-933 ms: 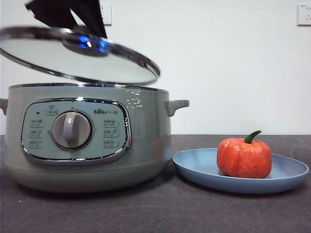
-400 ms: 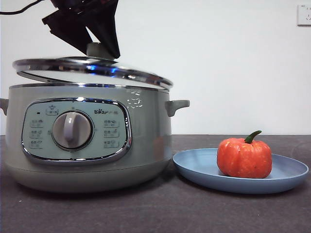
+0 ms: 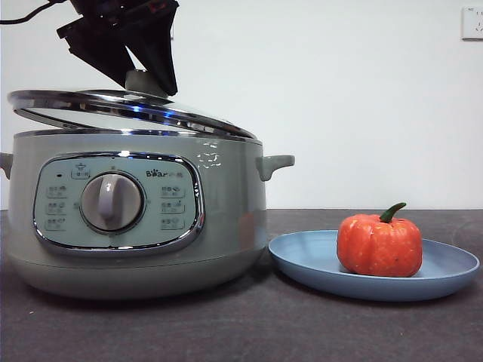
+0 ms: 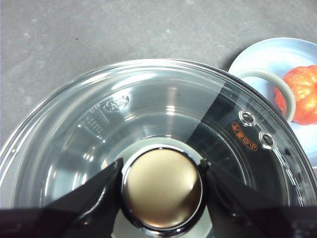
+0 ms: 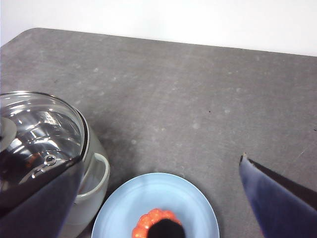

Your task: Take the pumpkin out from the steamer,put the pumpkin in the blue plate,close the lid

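Note:
The glass lid [image 3: 128,111] hangs tilted over the sage-green steamer [image 3: 136,219]. Its right edge rests at the steamer's rim and its left edge is raised. My left gripper [image 3: 147,81] comes from above, shut on the lid's knob [image 4: 162,187], one black jaw on each side of it. The orange pumpkin [image 3: 379,245] stands upright on the blue plate [image 3: 309,260], to the right of the steamer. My right gripper [image 5: 162,158] hovers high above the plate [image 5: 153,196] and pumpkin [image 5: 153,220], open and holding nothing. It is out of the front view.
The steamer's side handle [image 3: 275,164] sticks out toward the plate, with a small gap between steamer and plate. Dark grey table [image 3: 249,324] lies in front and white wall behind, with a socket [image 3: 472,23] at the top right.
The lid has come down with my left gripper from a high, steep tilt to just above the steamer's rim, then shifted slightly left. Pumpkin and plate have not moved.

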`<action>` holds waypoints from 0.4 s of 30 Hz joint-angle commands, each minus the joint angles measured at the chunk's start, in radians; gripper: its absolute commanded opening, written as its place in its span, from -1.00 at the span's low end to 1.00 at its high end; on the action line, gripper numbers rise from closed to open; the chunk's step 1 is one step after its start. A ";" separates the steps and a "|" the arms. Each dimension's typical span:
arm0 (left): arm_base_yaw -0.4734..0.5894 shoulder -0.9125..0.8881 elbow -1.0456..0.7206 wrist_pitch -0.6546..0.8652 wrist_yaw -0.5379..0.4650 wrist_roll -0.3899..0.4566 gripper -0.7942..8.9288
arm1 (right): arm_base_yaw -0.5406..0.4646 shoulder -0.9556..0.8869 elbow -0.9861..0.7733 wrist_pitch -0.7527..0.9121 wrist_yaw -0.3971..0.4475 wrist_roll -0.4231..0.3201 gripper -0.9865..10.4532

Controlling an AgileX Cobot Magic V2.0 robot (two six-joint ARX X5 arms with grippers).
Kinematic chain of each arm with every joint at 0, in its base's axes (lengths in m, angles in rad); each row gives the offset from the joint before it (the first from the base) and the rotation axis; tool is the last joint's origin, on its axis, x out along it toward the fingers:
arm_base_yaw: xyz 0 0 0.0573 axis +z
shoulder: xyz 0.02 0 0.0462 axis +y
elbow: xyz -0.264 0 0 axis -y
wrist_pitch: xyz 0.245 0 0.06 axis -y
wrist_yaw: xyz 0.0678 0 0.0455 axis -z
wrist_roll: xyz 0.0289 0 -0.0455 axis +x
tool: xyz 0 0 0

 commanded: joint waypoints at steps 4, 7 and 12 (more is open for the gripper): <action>0.002 -0.005 0.006 0.036 0.002 0.004 -0.85 | 0.001 0.000 -0.008 0.006 0.005 0.009 0.11; 0.002 -0.005 -0.005 0.055 0.003 0.003 -0.85 | 0.001 0.000 -0.008 0.006 0.005 0.009 0.11; 0.001 -0.005 -0.018 0.061 0.003 -0.010 -0.85 | 0.001 0.000 -0.008 0.006 0.005 0.009 0.11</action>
